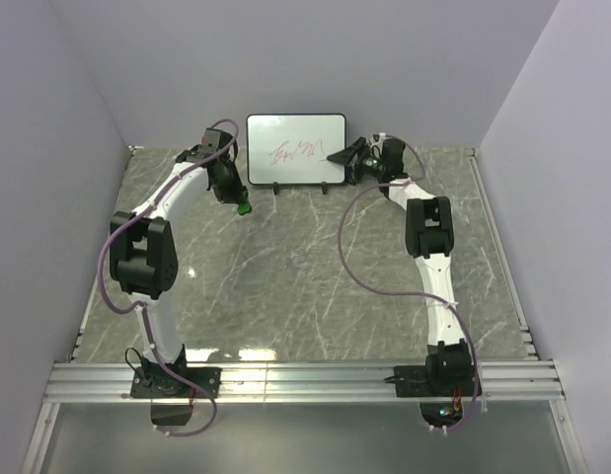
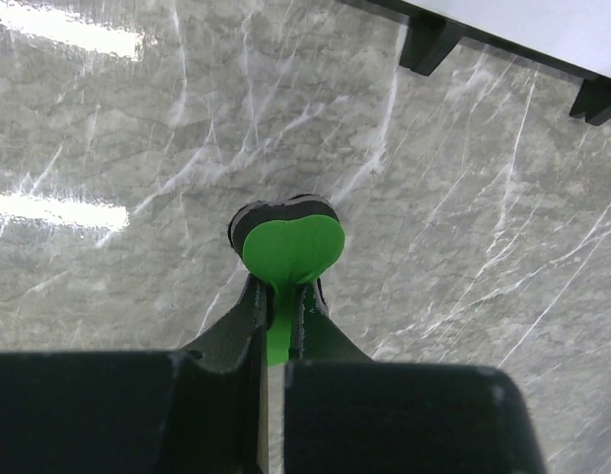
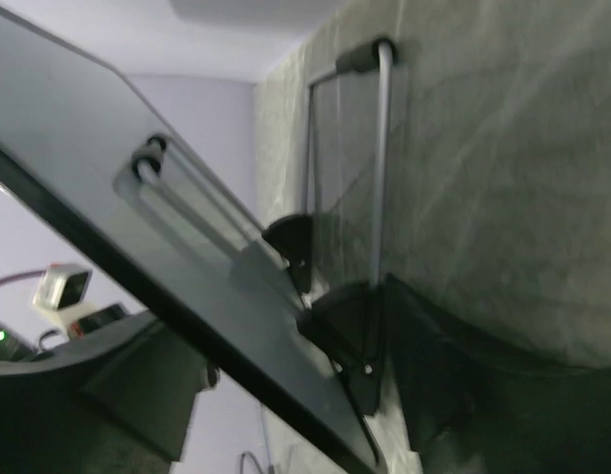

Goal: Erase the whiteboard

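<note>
The whiteboard (image 1: 296, 148) stands upright at the back of the table, with red scribbles on its face. My left gripper (image 1: 243, 207) hovers by its lower left corner, shut on a green eraser (image 2: 290, 247) that sticks out past the fingertips. The board's bottom edge (image 2: 542, 25) and black feet (image 2: 423, 44) show ahead of it. My right gripper (image 1: 342, 156) is at the board's right edge, open, with one finger on each side of it. The right wrist view shows the board's grey back (image 3: 137, 227) and wire stand (image 3: 382, 158); a gap shows between the front finger and the frame.
Grey marble tabletop (image 1: 285, 276), walled by pale panels at the back and sides. An aluminium rail (image 1: 305, 380) at the near edge carries both arm bases. Purple cables loop beside each arm.
</note>
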You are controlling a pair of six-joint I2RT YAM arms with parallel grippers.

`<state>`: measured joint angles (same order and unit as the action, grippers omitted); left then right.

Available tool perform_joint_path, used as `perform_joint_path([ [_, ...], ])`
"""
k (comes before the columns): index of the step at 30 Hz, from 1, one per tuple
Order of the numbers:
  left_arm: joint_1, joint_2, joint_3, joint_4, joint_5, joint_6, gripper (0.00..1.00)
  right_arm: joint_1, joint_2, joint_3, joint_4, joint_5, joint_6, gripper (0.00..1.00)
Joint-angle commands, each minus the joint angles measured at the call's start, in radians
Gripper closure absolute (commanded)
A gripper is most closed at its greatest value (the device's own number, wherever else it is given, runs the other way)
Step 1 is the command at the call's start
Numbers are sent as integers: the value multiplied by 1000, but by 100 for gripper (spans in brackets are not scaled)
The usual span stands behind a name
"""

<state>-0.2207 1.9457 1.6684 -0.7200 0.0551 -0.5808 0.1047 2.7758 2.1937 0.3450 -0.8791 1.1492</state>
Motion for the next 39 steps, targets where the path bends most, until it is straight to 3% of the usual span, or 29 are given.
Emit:
perform_joint_path([
  [1,6,-62,-21,22,-1,32,100,-7,-120,-58,25,-24,-43,27],
  [10,14,-97,-102,74,20,50,100,9,-243,-256,16,-9,-127,49],
  [21,23,-134,-171,117,42,91,100,29,-380,-471,-50,31,-265,65],
  [27,21,-148,-214,149,58,93,100,56,-453,-569,-116,48,-382,89],
  [30,23,-146,-226,165,75,87,100,70,-504,-633,-168,75,-451,96],
  [39,23,-143,-240,200,72,84,100,131,-668,-818,-268,134,-611,100],
])
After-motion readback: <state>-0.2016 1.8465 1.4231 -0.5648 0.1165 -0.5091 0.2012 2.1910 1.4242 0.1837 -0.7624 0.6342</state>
